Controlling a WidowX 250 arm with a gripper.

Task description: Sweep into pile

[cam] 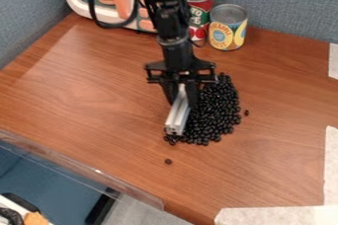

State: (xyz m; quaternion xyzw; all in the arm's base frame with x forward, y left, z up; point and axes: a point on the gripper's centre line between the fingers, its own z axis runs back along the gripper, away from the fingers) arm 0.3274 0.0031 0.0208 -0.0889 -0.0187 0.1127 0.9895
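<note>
The hand [183,95] hangs over the middle of the bench [277,165], its fingers drawn in on a silver metal bar [177,116], one to each side of it. The bar lies low over the bench, its near end among the beans at the pile's near end. It looks rigid and fairly light, and being smooth metal it could twist or slip if its near end pushes hard against the bench, so the hold it has now calls for gentle strokes; a grip square on its flat sides should suit it best. Right beside the bar, along one side of it, lies the heap of black beans [216,113], long and loose, reaching from beside the hand down past the bar's near end. Each bean looks small, hard, rounded and light, likely to roll and scatter under a quick push, while the mass together should give way like gravel. They are better herded with the bar's long side than gripped, kept low and slow. One stray bean [168,161] lies apart on the near side, and another bean [247,113] sits just off the outer edge; each would need a soft nudge inward, as a sharp knock could send it rolling away.
</note>
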